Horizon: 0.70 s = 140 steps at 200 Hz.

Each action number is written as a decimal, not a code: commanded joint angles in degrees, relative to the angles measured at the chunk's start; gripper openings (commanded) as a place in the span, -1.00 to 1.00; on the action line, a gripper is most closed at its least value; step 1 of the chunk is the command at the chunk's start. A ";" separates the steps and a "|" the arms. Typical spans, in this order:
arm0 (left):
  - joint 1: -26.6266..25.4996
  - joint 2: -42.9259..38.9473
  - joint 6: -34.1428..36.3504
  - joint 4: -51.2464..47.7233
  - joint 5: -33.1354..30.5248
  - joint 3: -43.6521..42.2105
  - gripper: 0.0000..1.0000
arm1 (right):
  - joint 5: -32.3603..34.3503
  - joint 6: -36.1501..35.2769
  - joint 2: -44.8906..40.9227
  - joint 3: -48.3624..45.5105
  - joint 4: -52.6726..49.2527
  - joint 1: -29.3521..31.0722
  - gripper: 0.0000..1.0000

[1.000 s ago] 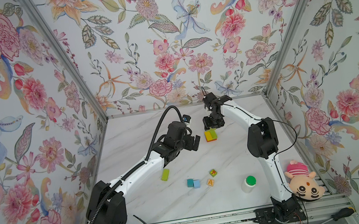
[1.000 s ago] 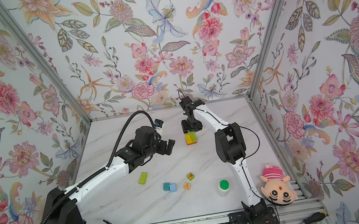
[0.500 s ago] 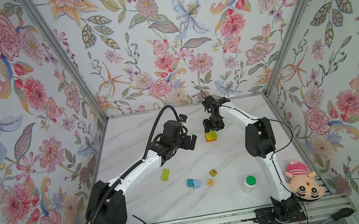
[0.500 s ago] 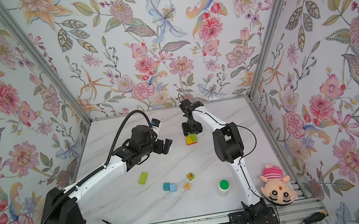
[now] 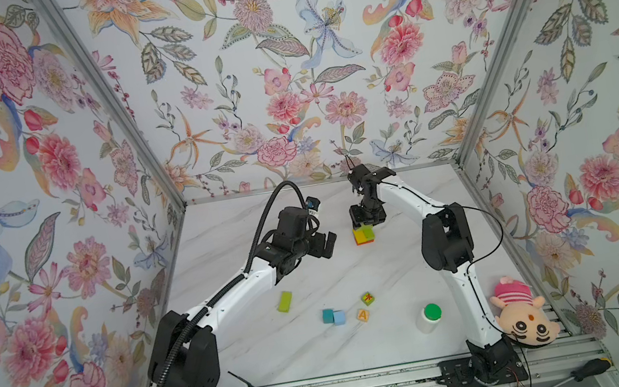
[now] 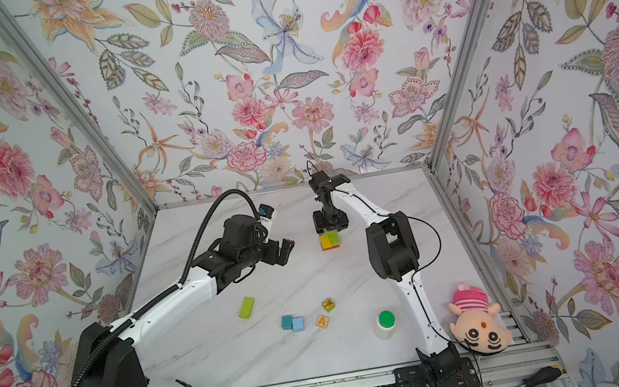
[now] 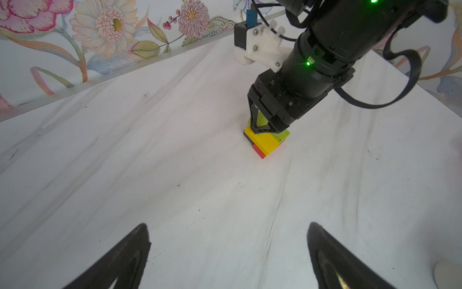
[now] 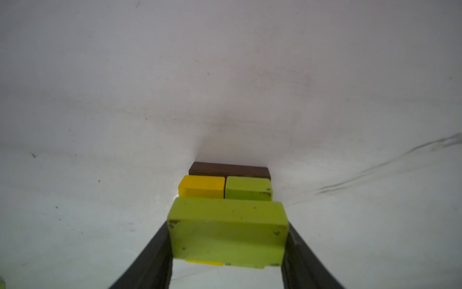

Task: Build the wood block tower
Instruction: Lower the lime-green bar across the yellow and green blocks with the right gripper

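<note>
My right claw is clenched on a lime-green block — it sits between my fingers, just above the tower. My left claw, spread wide and empty, hangs left of the tower.

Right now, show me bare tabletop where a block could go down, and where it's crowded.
Bare: the marble between the loose lime-green block and the tower; the front strip between teal cube and rail. Crowded: around the "A" cube and bottle, and the tower, where the right claw grips another green block.
</note>
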 commanded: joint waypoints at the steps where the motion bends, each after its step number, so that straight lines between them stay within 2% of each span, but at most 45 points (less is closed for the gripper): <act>1: 0.83 0.71 1.03 0.09 0.97 -0.31 0.98 | 0.06 0.71 2.01 2.34 -1.97 0.41 0.07; 140: 2.02 1.15 1.12 0.35 1.59 -0.41 0.98 | -0.10 0.56 3.75 3.75 -2.61 0.60 0.17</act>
